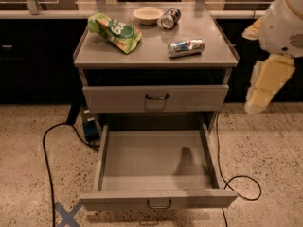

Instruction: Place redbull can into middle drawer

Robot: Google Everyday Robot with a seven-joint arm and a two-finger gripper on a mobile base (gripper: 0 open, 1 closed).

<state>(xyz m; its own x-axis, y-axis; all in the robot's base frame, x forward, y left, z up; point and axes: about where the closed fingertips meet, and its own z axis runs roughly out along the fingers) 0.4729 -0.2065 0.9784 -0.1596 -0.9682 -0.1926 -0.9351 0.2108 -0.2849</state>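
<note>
The redbull can (185, 47), silver with blue patches, lies on its side on the right part of the grey cabinet top (151, 56). The middle drawer (156, 200) is pulled out wide below the closed upper drawer front (156, 98), and nothing lies inside it. My gripper (265, 86), on the cream and white arm, hangs at the right edge of the view. It is beside the cabinet, to the right of the can and higher, and touches nothing.
A green snack bag (115, 32), a small pale bowl (147, 14) and a darker can (169, 18) share the cabinet top. Black cables (47, 145) run over the speckled floor on both sides. Blue tape (64, 214) marks the floor at the front left.
</note>
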